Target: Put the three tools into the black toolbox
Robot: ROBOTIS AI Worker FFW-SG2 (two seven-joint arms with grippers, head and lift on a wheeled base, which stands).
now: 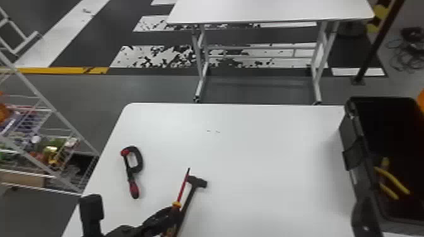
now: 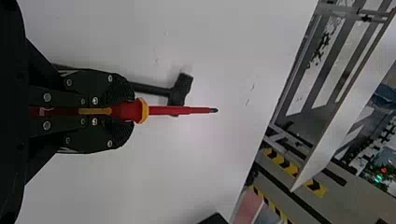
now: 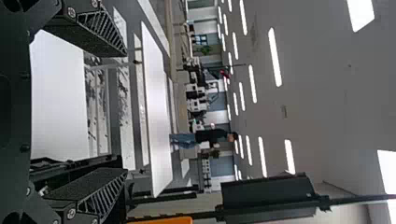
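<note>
Left hand (image 1: 174, 212) closed on a red-and-yellow screwdriver (image 1: 183, 189), over the white desk (image 1: 252, 151).
Grip is on the screwdriver's handle, red shaft pointing out past the fingertips. Black hammer (image 1: 198, 182) lies on the desk just beside the screwdriver in head view; in left wrist view the shaft crosses in front of its head. Black C-shaped clamp, red-handled (image 1: 138, 160), lies on the desk farther left. Open black toolbox (image 1: 349, 138) at the desk's right side, yellow-handled pliers (image 1: 392, 180) inside. Right hand (image 1: 366, 217) near the toolbox's near left corner, fingers spread wide.
</note>
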